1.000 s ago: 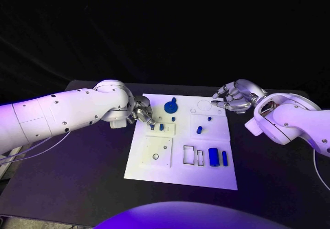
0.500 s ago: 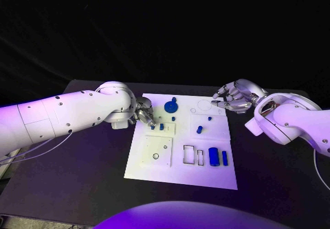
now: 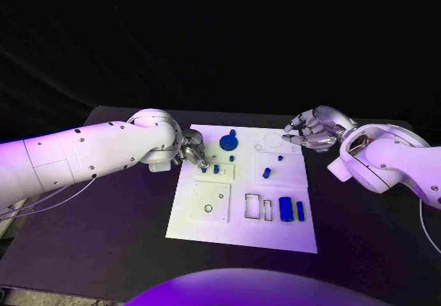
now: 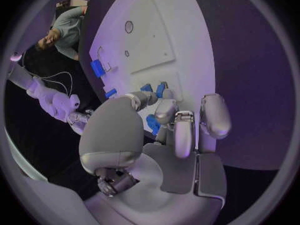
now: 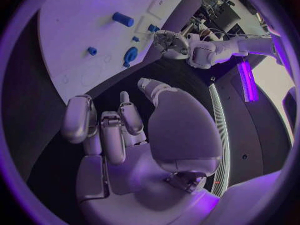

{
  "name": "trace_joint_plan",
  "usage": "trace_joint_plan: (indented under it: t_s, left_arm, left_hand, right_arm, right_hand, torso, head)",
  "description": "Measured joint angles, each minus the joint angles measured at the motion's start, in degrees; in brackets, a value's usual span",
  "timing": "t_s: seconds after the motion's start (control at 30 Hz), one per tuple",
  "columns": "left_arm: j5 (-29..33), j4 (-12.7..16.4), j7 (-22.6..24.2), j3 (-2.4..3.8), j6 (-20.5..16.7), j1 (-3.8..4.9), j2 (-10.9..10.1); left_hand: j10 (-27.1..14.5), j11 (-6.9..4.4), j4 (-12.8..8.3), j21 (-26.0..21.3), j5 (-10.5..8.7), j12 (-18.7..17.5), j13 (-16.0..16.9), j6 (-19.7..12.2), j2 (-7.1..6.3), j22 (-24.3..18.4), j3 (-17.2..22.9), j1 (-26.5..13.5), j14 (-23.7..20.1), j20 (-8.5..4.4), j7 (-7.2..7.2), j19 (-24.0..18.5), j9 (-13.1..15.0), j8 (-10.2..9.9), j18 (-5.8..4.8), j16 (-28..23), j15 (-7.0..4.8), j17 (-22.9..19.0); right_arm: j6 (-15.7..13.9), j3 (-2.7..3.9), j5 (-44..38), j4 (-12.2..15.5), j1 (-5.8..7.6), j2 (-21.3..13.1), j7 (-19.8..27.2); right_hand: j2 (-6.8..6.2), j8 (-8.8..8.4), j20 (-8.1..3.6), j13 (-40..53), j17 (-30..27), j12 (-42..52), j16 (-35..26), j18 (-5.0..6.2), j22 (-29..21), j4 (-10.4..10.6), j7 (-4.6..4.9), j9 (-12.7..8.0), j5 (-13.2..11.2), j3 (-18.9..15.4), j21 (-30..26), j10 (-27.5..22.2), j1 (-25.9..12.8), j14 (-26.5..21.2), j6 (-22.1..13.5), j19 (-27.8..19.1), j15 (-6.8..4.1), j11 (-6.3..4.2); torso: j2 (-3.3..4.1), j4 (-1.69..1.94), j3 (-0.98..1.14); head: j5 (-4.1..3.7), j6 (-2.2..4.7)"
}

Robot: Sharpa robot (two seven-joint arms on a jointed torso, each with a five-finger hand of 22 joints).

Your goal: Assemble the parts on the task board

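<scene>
While its silver fingers are curled down over the board's left edge, the left robot hand (image 3: 192, 153) is seen with its fingertips at a small blue peg (image 3: 204, 169); whether the peg is grasped cannot be told. The right robot hand (image 3: 312, 131) is held above the far right corner of the task board (image 3: 241, 233), fingers bent and apart, nothing in them. The white, flat, rectangular board lies with its long axis running from the near edge of the matte black counter (image 3: 92, 242) toward the far edge. A round blue disc (image 3: 229, 143) sits near the board's far edge; a blue cylinder (image 3: 286, 209) lies along the board's length near its right edge.
</scene>
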Motion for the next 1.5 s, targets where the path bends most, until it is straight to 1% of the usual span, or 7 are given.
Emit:
trace_joint_plan:
  t_s: [0.57,0.93,1.0,1.07,1.1,1.13,1.5]
  left_arm:
    - [-0.5,0.7,0.3,-0.06,-0.6,-0.19,-0.6]
    - [-0.4,0.9,0.4,-0.07,-0.7,-0.21,-0.7]
    - [-0.4,0.9,0.4,-0.07,-0.6,-0.21,-0.7]
    - [-0.3,0.9,0.3,-0.07,-0.5,-0.21,-0.8]
    - [-0.3,0.9,0.3,-0.07,-0.5,-0.21,-0.8]
    - [-0.3,0.9,0.3,-0.07,-0.4,-0.22,-0.8]
    - [0.0,0.7,-0.1,-0.04,0.7,-0.18,-0.7]
  left_hand:
    - [0.4,0.00,0.0,0.2,-0.04,0.2,0.2,0.2,0.02,0.2,0.0,0.0,0.0,0.00,-0.05,0.0,0.2,0.1,0.00,0.0,0.00,0.0]
    - [0.4,0.00,0.2,0.2,0.23,0.2,0.2,0.3,0.02,0.3,0.2,0.0,0.0,0.00,-0.04,0.0,0.3,0.1,0.00,0.0,0.00,0.0]
    - [0.4,0.00,0.3,0.2,0.23,0.2,0.1,0.3,0.25,0.3,0.3,-0.3,0.0,0.00,-0.04,0.0,0.3,0.1,0.00,0.0,0.00,0.0]
    - [0.4,0.00,0.3,0.2,0.35,0.2,0.0,0.3,0.01,0.3,0.3,-0.7,0.0,0.00,-0.07,0.0,0.3,0.1,0.01,0.0,0.00,0.0]
    - [0.4,-0.03,-1.6,0.2,0.36,0.2,0.0,0.4,-0.11,0.3,2.2,-1.0,0.0,0.00,-0.10,0.0,0.3,0.1,0.01,0.0,0.00,0.0]
    - [0.5,-0.14,-2.8,0.2,0.37,0.2,0.0,0.4,-0.25,0.3,3.4,-1.6,0.0,0.00,-0.02,0.0,0.2,0.1,0.00,0.0,0.00,0.0]
    - [0.8,-0.01,-2.6,0.2,0.53,0.2,-0.2,0.6,-0.39,0.3,3.6,-1.8,-0.2,0.00,0.07,0.0,0.3,0.1,0.00,0.0,-0.20,0.0]
  right_arm:
    - [0.3,0.00,0.0,0.0,-0.02,0.0,0.0]
    - [0.3,0.00,0.0,0.0,-0.08,0.0,0.0]
    - [0.4,0.00,0.0,-0.1,-0.10,0.0,0.0]
    - [0.4,0.00,0.0,-0.1,-0.12,0.0,0.0]
    - [0.4,0.00,0.0,-0.1,-0.13,0.0,0.0]
    - [0.4,0.00,0.0,-0.1,-0.14,0.0,0.0]
    - [0.4,0.00,0.0,-0.1,-0.16,0.0,0.0]
  right_hand:
    - [0.00,0.00,0.00,0.0,0.0,0.0,0.0,0.00,0.0,0.0,0.00,0.0,0.0,0.0,0.0,0.0,0.0,0.0,0.0,0.0,0.00,0.00]
    - [0.00,0.00,0.00,0.0,0.0,0.0,0.0,0.00,0.0,0.0,0.00,0.0,0.0,0.0,0.0,0.0,0.0,0.0,0.0,0.0,0.00,0.00]
    - [0.00,0.00,0.00,0.0,0.0,0.0,0.0,0.00,0.0,0.0,0.00,0.0,0.0,0.0,0.0,0.0,0.0,0.0,0.0,0.0,0.00,0.00]
    - [0.00,0.00,0.00,0.0,0.0,0.0,0.0,0.00,0.0,0.0,0.00,0.0,0.0,0.0,0.0,0.0,0.0,0.0,0.0,0.0,0.00,0.00]
    - [0.00,0.00,0.00,0.0,0.0,0.0,0.0,0.00,0.0,0.0,0.00,0.0,0.0,0.0,-0.1,0.0,0.0,0.0,0.0,0.0,0.00,0.00]
    - [0.00,0.00,0.00,0.0,0.0,0.0,0.0,0.00,-0.1,0.1,0.00,0.1,0.0,0.1,-0.2,0.0,0.0,0.0,0.0,0.0,0.00,0.00]
    - [0.00,0.00,0.00,0.0,0.0,0.0,0.0,0.00,-0.1,0.2,0.00,0.1,0.0,0.2,-0.2,0.0,0.0,0.0,0.0,0.0,0.00,0.00]
  torso:
    - [0.01,0.04,-0.01]
    - [-0.02,0.01,0.07]
    - [-0.03,0.01,0.07]
    - [-0.03,0.01,0.08]
    - [-0.03,0.00,0.09]
    - [-0.03,-0.01,0.09]
    - [-0.02,-0.02,0.07]
  head:
    - [-0.03,-0.15]
    - [0.05,-0.29]
    - [0.07,-0.30]
    - [0.08,-0.35]
    - [0.08,-0.37]
    - [0.08,-0.37]
    - [0.08,-0.56]
